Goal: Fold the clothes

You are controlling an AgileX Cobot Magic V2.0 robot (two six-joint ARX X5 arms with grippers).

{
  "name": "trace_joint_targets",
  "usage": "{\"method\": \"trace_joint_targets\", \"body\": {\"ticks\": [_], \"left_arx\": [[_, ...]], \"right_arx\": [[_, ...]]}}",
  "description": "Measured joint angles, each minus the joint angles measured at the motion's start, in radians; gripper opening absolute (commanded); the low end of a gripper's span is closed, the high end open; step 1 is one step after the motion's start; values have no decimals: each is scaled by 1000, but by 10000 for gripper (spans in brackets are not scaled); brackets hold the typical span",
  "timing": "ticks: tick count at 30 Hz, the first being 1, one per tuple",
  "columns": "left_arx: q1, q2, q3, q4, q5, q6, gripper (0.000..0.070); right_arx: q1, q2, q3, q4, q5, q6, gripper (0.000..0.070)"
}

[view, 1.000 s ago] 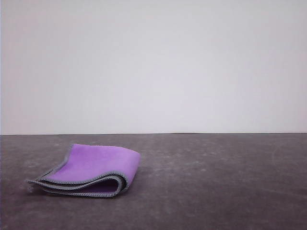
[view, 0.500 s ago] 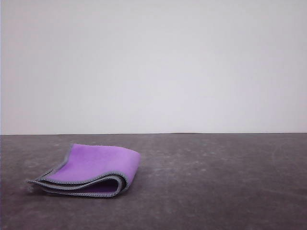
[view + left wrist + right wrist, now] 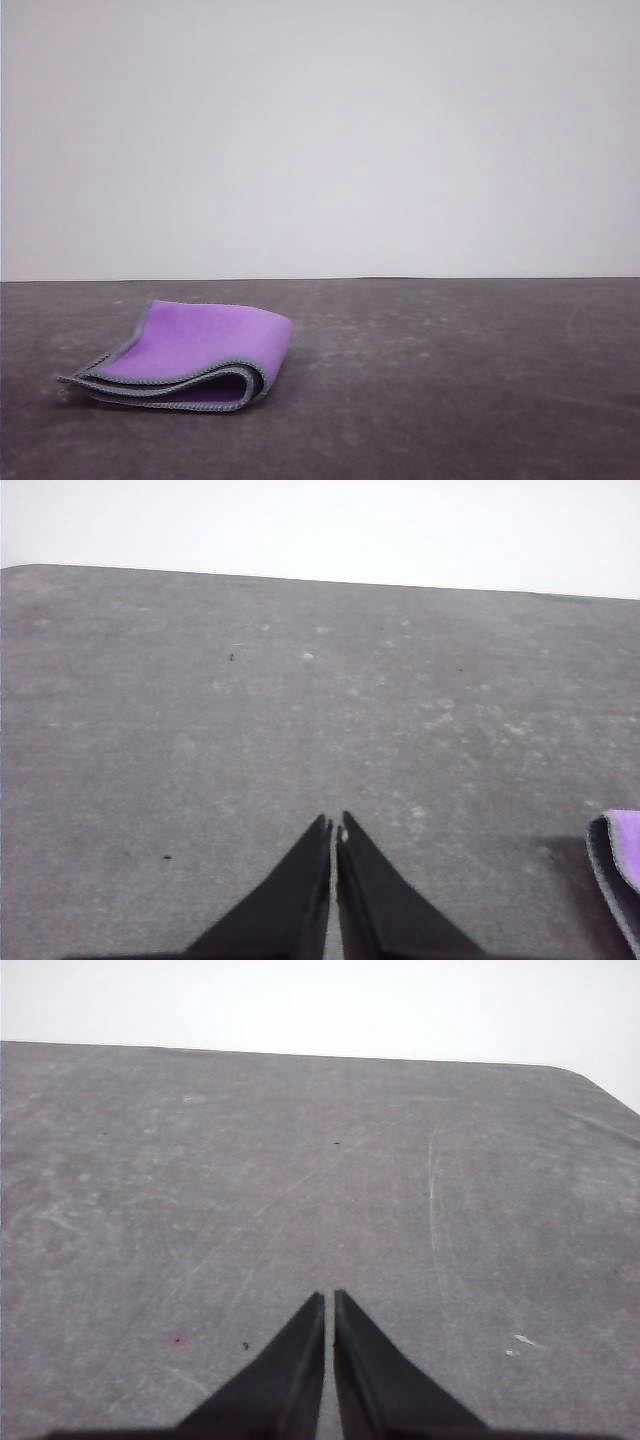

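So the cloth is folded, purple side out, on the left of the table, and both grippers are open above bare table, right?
Not quite. Both are shut: the left gripper in the left wrist view and the right gripper in the right wrist view have fingertips together. The folded cloth, the table and the rest are right.

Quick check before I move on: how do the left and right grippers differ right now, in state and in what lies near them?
The left gripper has the folded cloth's grey-hemmed purple edge close beside it; the right gripper has bare table around it. The left gripper's tips show a thin gap, and the right gripper's look much the same. Both are shut on nothing, dark and pointed, above the grey tabletop.
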Motion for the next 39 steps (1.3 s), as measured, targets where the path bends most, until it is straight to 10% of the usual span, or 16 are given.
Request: {"method": "trace_joint_targets", "body": {"ticks": [39], "left_arx": [[0,0,0,0,0,0,0]], "right_arx": [[0,0,0,0,0,0,13]]}}
